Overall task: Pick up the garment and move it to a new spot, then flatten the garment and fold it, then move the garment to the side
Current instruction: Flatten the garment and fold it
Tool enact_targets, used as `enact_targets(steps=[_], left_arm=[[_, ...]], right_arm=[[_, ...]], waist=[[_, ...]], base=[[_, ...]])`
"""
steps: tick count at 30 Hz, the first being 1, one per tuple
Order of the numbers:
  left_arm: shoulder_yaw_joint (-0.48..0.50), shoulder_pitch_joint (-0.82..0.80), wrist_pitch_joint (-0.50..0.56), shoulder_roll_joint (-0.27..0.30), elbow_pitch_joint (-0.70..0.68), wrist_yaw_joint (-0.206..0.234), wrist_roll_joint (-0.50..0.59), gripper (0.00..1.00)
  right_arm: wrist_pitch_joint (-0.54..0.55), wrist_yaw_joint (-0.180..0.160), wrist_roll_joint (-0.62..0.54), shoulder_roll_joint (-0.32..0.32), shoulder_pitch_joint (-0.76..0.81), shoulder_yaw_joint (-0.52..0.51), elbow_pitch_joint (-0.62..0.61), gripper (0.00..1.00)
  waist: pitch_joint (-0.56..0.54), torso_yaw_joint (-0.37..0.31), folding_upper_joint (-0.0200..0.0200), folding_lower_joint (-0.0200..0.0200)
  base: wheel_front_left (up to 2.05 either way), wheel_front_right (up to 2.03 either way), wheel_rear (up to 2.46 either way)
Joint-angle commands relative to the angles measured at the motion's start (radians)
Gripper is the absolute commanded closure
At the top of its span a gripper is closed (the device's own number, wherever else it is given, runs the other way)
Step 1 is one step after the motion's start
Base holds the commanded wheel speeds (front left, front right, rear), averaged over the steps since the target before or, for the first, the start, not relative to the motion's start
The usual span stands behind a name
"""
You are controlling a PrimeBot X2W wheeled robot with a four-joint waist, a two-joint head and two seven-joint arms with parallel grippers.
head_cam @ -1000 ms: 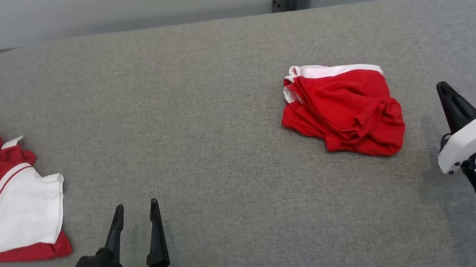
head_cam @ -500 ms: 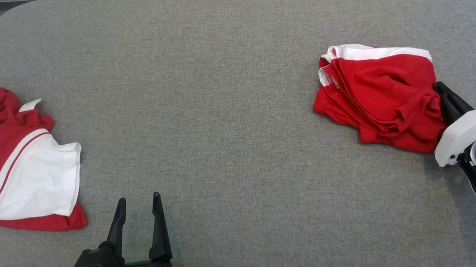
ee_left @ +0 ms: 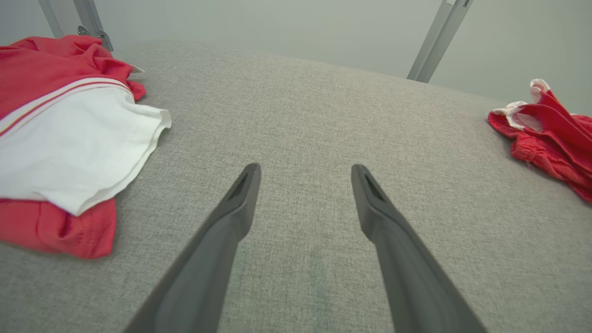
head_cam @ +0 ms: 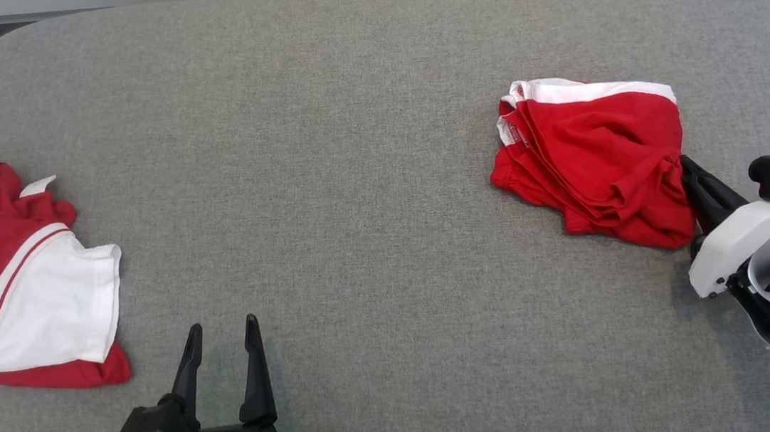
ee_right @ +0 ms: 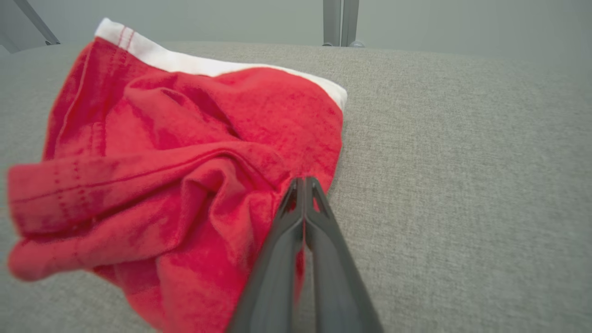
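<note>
Head view: right gripper (head_cam: pixel 685 163) (fingers together) points at the garment (head_cam: pixel 600 150).

Folded red garment (head_cam: pixel 593 158), white-edged, far right.

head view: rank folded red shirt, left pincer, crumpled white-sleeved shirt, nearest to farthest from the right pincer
1. folded red shirt, right side, touching the right pincer
2. left pincer, lower left
3. crumpled white-sleeved shirt, far left edge
</note>
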Motion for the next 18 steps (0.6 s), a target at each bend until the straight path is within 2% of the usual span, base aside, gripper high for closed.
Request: enact_targets(steps=[1,10,18], left_arm=[[0.004,0.004,0.000,0.001,0.000,-0.002,0.005,0.00],[-0.001,-0.021,0.000,0.001,0.009,-0.008,0.007,0.00],[-0.006,-0.001,0.000,0.001,0.013,0.001,-0.009,0.00]], right_arm=[[-0.003,-0.001,0.013,-0.008,0.007,0.010,-0.008,1.00],[-0.005,-0.001,0.058,-0.038,-0.049,0.111,-0.019,1.00],[-0.004,-0.001,0.115,-0.067,-0.037,0.208,-0.086,1.00]], waist=[[0.001,-0.004,0.0000,0.0000],[0.008,0.005,0.0000,0.0000],[-0.019,0.033,0.0000,0.0000]], base=[[0.00,0.00,0.00],[0.00,0.00,0.00],[0.00,0.00,0.00]])
